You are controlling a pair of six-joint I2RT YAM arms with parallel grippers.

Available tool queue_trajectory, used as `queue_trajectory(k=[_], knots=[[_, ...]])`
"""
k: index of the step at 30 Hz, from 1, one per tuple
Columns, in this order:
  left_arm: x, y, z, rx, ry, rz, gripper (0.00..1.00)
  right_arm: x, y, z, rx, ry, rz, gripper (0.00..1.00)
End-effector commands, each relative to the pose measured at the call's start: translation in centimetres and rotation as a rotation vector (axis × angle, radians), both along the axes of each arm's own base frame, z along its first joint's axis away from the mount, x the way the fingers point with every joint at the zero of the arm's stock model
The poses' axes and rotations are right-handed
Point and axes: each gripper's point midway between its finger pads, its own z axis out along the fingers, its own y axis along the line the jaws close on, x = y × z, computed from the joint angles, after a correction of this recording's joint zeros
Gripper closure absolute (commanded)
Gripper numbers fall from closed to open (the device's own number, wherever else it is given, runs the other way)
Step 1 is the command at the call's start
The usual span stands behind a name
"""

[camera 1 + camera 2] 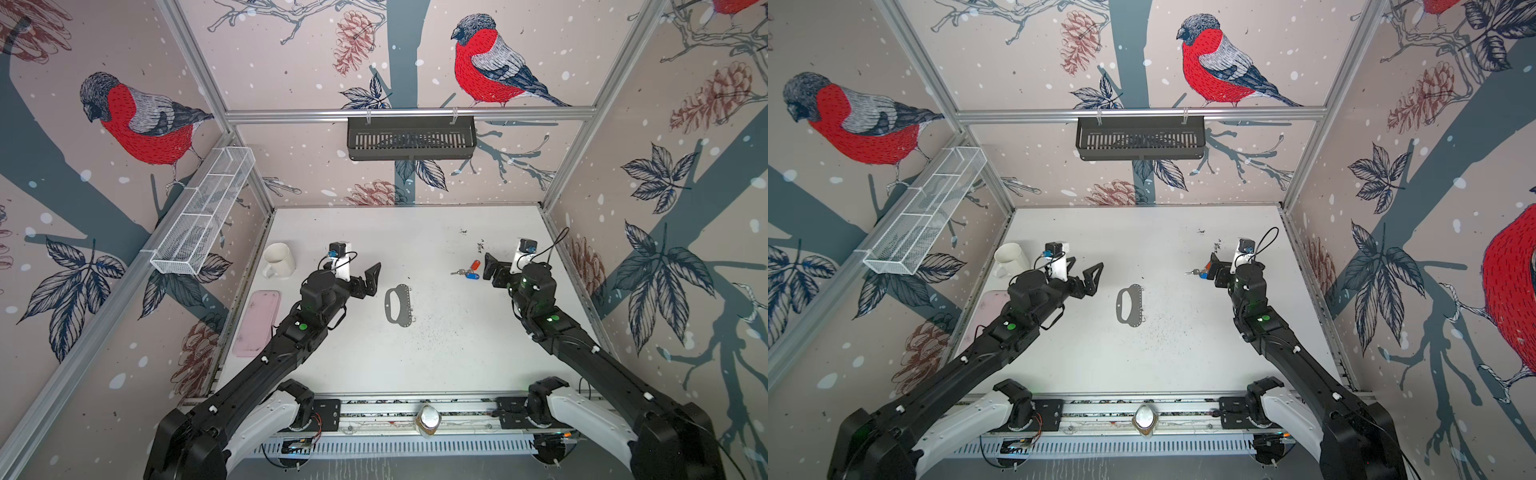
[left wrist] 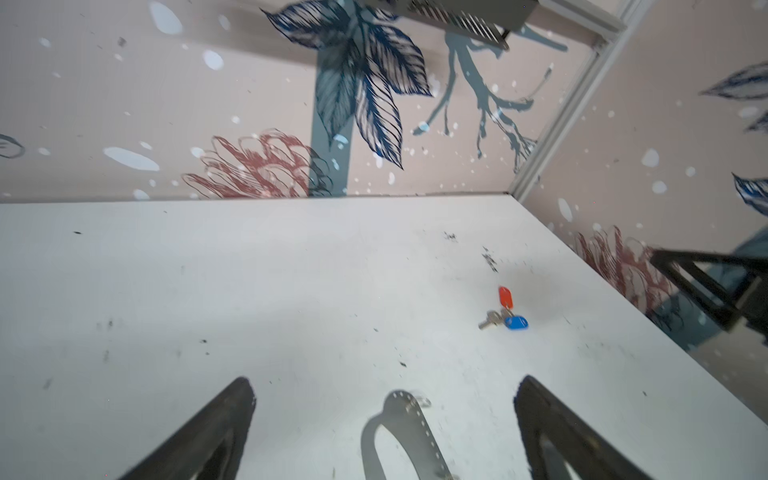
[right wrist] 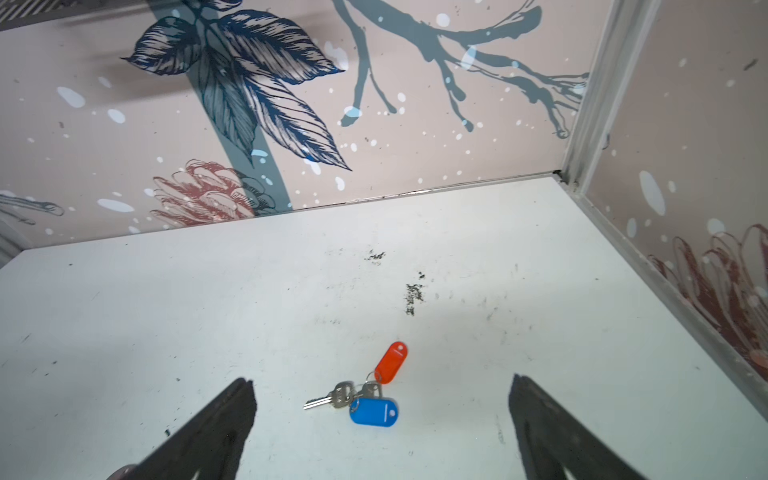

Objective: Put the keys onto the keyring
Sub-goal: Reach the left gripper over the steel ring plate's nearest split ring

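Observation:
The keys (image 1: 467, 271) lie flat on the white table at the right: silver keys with a red tag and a blue tag (image 3: 373, 411). My right gripper (image 1: 490, 270) hovers just right of them, open, and in the right wrist view the bunch (image 3: 353, 395) lies between its spread fingers (image 3: 224, 419). In a top view the gripper (image 1: 1214, 270) hides part of the keys (image 1: 1192, 272). The keyring (image 1: 399, 303), a flat dark-grey holder with a handle slot, lies mid-table. My left gripper (image 1: 370, 282) is open and empty, left of the keyring (image 2: 409, 432).
A white mug (image 1: 279, 259) and a pink flat case (image 1: 257, 324) sit along the table's left edge. A white wire basket (image 1: 203, 212) hangs on the left wall and a black basket (image 1: 411, 137) on the back rail. Dark specks dot the table.

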Motion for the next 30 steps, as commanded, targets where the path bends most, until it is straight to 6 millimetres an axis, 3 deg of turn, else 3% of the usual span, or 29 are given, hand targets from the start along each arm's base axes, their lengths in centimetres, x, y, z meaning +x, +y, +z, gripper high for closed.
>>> queue_trajectory(k=[1,8,17,24,30], knots=[[-2.2,-1.2,-2.6,0.048,0.097,-0.032,0.03,-0.1,1.1,0.7,-0.012,0.001,0.064,0.03],[-4.7,-4.3,-6.5,0.095,0.251,-0.134,0.11,-0.5,1.0,1.9,-0.005,-0.02,0.064,0.04],[-5.7,-5.4,-11.6,0.176,0.439,-0.189,0.16,-0.8,0.5,2.0,-0.019,-0.023,0.043,0.04],[-5.5,-7.0,-12.0,0.174,0.442,-0.244,0.21,-0.6,0.7,2.1,-0.011,-0.028,0.052,0.04],[-6.0,-8.6,-13.8,0.212,0.472,-0.317,0.27,-0.6,0.7,1.9,-0.016,-0.02,0.049,0.05]])
